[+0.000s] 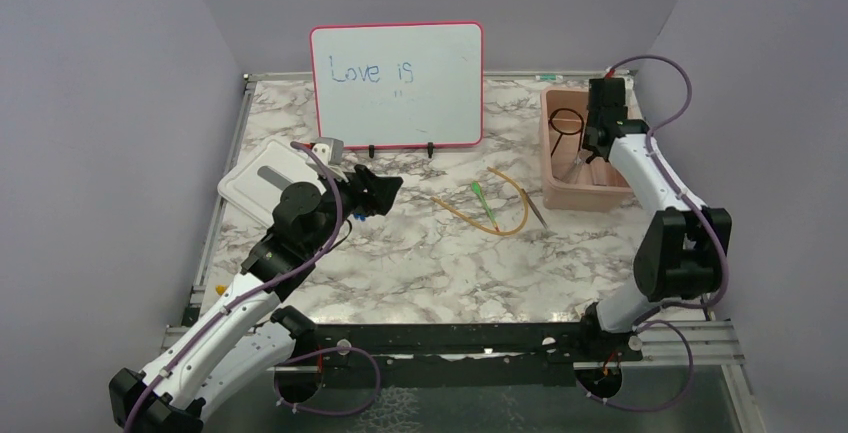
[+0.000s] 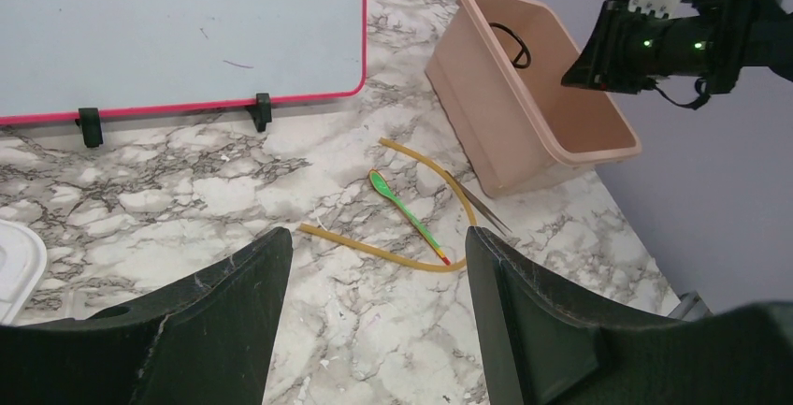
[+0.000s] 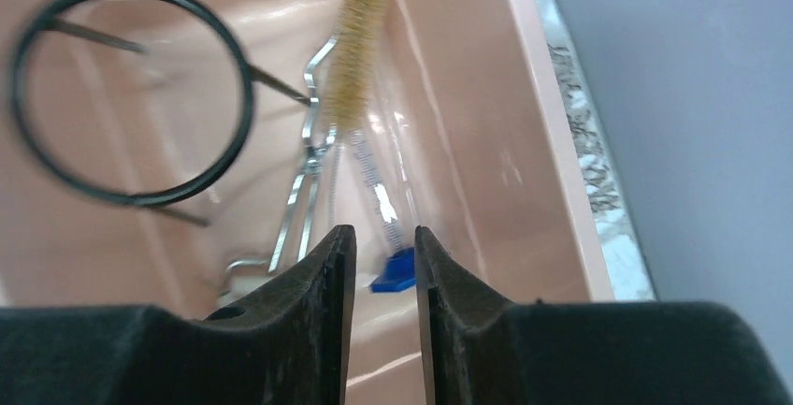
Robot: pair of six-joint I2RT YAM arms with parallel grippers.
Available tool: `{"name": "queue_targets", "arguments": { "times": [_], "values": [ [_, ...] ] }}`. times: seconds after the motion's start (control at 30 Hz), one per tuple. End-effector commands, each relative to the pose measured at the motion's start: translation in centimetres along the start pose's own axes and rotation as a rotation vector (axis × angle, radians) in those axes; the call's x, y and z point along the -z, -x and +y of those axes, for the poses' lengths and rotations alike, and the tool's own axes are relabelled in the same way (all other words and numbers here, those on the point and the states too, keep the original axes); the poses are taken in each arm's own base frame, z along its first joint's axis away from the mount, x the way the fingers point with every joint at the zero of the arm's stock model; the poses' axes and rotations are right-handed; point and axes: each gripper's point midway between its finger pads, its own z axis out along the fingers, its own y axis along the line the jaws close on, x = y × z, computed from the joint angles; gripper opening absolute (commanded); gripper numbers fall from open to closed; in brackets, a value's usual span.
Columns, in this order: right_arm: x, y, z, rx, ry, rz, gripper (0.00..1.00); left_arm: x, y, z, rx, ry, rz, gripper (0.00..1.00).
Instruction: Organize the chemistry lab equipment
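Observation:
An amber rubber tube (image 1: 500,215) lies curved on the marble mid-table, with a green spatula (image 1: 483,201) and thin metal forceps (image 1: 537,210) beside it. All three show in the left wrist view: the tube (image 2: 393,251), the spatula (image 2: 407,213), the forceps (image 2: 486,210). My left gripper (image 1: 385,191) is open and empty, left of them. The pink bin (image 1: 585,196) holds a black wire ring (image 3: 131,96), a bristle brush (image 3: 353,50), a metal clamp (image 3: 299,190) and a clear tube on a blue base (image 3: 395,271). My right gripper (image 3: 385,237) hovers over the bin, jaws slightly apart, empty.
A red-framed whiteboard (image 1: 395,83) stands at the back. A white lid (image 1: 255,188) lies at the left, by my left arm. A small blue item (image 1: 357,216) shows under my left wrist. Grey walls close both sides.

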Motion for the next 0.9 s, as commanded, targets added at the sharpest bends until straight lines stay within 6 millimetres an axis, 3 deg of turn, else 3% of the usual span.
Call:
{"name": "queue_targets", "arguments": {
  "times": [0.0,0.13,0.27,0.5,0.67,0.87],
  "values": [
    [4.7,1.9,2.8,-0.082,0.264,-0.063,0.35,0.3,1.0,-0.5,0.005,-0.022,-0.032,0.71],
    [9.3,3.0,5.4,-0.108,0.523,-0.135,0.38,0.3,1.1,-0.5,0.005,-0.02,-0.036,0.71],
    [13.5,2.5,8.3,-0.093,0.735,-0.157,0.41,0.3,1.0,-0.4,0.005,-0.017,-0.036,0.71],
    [18.2,-0.2,15.5,0.044,0.83,-0.167,0.45,0.4,1.1,-0.5,0.007,-0.019,-0.039,0.71],
    [17.4,-3.9,20.2,0.129,0.799,-0.093,0.46,0.6,1.1,-0.6,0.005,-0.029,-0.045,0.71],
    [12.7,-10.1,23.1,0.144,0.706,0.092,0.48,0.8,1.3,-0.6,0.004,-0.028,-0.056,0.71]
  ]
}}
